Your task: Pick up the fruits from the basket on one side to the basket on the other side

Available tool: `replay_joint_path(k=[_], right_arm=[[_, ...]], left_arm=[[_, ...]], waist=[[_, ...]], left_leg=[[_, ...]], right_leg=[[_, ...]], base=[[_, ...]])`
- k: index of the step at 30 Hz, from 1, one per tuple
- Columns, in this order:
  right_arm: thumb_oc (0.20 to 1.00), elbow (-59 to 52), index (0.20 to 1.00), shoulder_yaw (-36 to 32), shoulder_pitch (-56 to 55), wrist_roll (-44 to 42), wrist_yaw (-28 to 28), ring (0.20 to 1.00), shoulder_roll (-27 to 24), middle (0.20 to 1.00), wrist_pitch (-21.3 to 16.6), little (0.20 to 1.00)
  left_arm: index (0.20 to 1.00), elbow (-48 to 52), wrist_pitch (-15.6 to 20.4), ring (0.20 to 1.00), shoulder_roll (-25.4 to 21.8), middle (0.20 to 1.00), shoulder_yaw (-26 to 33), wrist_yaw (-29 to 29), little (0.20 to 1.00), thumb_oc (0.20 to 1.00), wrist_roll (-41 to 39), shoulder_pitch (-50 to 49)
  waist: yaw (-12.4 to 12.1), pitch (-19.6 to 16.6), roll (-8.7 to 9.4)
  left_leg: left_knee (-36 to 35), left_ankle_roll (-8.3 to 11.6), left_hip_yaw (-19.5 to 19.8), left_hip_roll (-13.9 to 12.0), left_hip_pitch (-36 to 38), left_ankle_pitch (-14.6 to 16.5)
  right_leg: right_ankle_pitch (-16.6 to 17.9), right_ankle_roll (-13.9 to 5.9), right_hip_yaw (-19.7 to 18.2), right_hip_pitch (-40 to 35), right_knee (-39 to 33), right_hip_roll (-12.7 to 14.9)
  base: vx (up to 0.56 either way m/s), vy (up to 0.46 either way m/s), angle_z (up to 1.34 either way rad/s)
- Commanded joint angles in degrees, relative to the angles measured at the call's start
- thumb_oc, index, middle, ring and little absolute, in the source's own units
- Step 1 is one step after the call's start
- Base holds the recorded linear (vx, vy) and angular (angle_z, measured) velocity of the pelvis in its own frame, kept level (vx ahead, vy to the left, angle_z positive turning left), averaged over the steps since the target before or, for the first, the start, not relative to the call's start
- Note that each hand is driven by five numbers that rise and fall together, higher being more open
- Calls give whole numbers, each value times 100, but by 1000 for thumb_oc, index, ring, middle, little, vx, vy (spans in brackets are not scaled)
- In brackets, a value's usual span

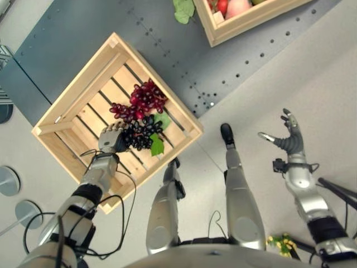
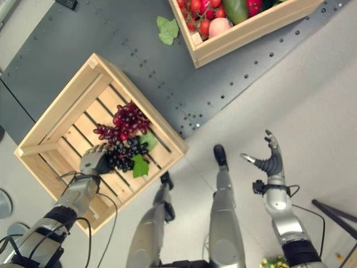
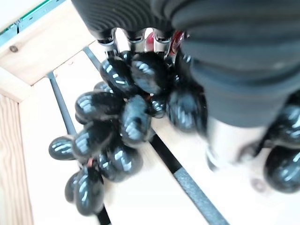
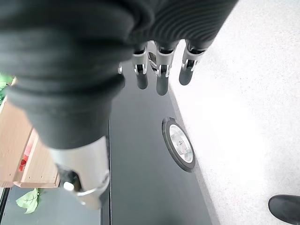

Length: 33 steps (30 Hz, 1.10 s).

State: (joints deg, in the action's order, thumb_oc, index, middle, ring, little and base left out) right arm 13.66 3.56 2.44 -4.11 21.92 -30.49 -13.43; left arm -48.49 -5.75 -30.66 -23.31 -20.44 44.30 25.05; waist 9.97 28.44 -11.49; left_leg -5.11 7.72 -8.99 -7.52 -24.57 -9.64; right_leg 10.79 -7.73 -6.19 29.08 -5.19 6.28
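A slatted wooden crate (image 1: 78, 72) stands at the left. Inside it lies a bunch of red grapes (image 1: 146, 97) and, beside it, a bunch of black grapes (image 1: 142, 134) with a green leaf (image 1: 157, 146). My left hand (image 1: 111, 138) is down in this crate, its fingers just starting to close round the black grapes (image 3: 122, 117), which lie on the slats. A second wooden crate (image 2: 251, 30) at the top holds several red, pink and green fruits (image 2: 206, 17). My right hand (image 1: 290, 137) is raised over the pale floor at the right, fingers (image 4: 159, 70) spread and holding nothing.
Both crates rest on a dark grey table top with rows of small holes. A loose green leaf (image 2: 165, 29) lies on it beside the far crate. Round metal discs (image 1: 8, 180) sit in the floor at the left, and a wheel with a black tyre stands under my right hand.
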Motion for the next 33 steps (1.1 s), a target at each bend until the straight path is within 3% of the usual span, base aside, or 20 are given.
replay_joint_path(k=[1,18,24,25,30,31,33], right_arm=[[1000,-562,1000,-85,-9,-98,163,1000,-157,1000,-327,1000],[1000,-627,1000,-74,2,-111,148,1000,-187,1000,-317,1000],[1000,-717,1000,-58,-34,76,-228,1000,-422,1000,-155,1000],[1000,-746,1000,-77,-48,150,-348,1000,-476,1000,-114,1000],[1000,-708,1000,-31,10,58,-612,1000,-453,1000,-126,1000],[1000,-708,1000,-29,-15,50,-757,1000,-476,1000,-115,1000],[1000,-687,1000,-5,5,31,-828,1000,-465,1000,-94,1000]], left_arm=[[200,-1035,-43,200,335,200,-345,431,200,200,213,-201],[200,-725,64,200,244,200,-386,409,200,200,57,-38],[200,646,466,200,-769,200,-312,737,200,200,56,106],[200,1146,597,200,-1195,200,-147,847,200,200,-66,90],[200,2228,763,200,-2019,200,238,965,200,200,-213,22],[200,2726,880,200,-2395,200,419,1017,200,200,-241,-36],[200,2975,897,200,-2581,200,532,1100,200,200,-234,-143]], waist=[[-16,135,314],[-32,135,283],[-76,135,106],[-103,135,49],[-134,110,-54],[-189,27,-116],[-203,-16,-134]], left_leg=[[157,71,213,36,-253,-32],[158,96,278,28,-169,-76],[153,117,320,31,97,-92],[146,122,347,29,204,-94],[142,147,404,6,423,-100],[149,153,438,-3,510,-94],[141,160,459,-10,548,-92]], right_leg=[[-670,11,46,274,563,-221],[-710,39,84,156,600,-243],[-775,63,146,-175,613,-245],[-808,81,179,-320,606,-256],[-880,108,266,-612,592,-290],[-936,127,303,-742,599,-311],[-948,137,323,-792,590,-325]], base=[[0,0,0],[0,0,0],[2,-10,2],[15,-28,4],[21,-38,6],[40,-71,14],[27,-45,12]])
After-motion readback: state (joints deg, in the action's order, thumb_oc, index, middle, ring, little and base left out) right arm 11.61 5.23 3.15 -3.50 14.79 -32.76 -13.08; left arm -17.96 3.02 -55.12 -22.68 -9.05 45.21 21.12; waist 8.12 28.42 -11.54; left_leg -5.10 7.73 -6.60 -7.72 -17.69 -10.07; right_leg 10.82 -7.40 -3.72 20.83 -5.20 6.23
